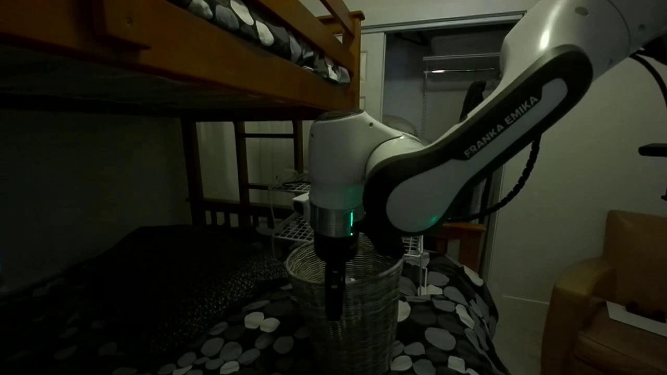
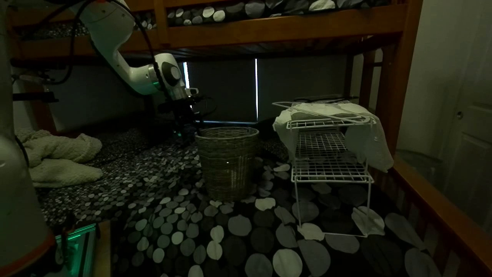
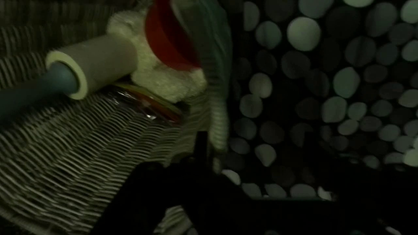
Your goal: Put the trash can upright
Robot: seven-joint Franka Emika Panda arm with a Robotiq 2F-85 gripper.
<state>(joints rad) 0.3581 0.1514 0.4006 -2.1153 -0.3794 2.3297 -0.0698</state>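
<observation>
The bin (image 2: 227,169) stands upright in dim light on the bed (image 2: 165,231), whose dark cover (image 1: 440,312) is printed with grey and white spots; above it runs a wooden bunk (image 2: 284,32) with bedding (image 2: 253,7) in a like pattern. In an exterior view a white wire rack (image 2: 332,179), a pale sheet (image 2: 371,144) draped over its top, stands beside the bin on the same cover, a cream blanket (image 2: 63,154) lies bunched well apart from it, and thin strips of light (image 2: 256,90) show along the dark panels (image 2: 221,90) behind. In an exterior view, too, come a brown chair (image 1: 583,291) beyond the bed and an open closet (image 1: 404,83) with a rail (image 1: 464,70). The hand (image 1: 335,308) is at the bin's rim, fingers parted, one inside and one outside the woven wall; it grips nothing, and whether a finger touches the wall I cannot tell. Inside the bin lie a roller (image 3: 101,65) with a blue-green handle (image 3: 36,88), a red object (image 3: 168,45), something pale and fluffy (image 3: 166,81), and a shiny packet (image 3: 147,105). Pale capitals on the arm (image 1: 437,192) read "FRANKA EMIKA".
</observation>
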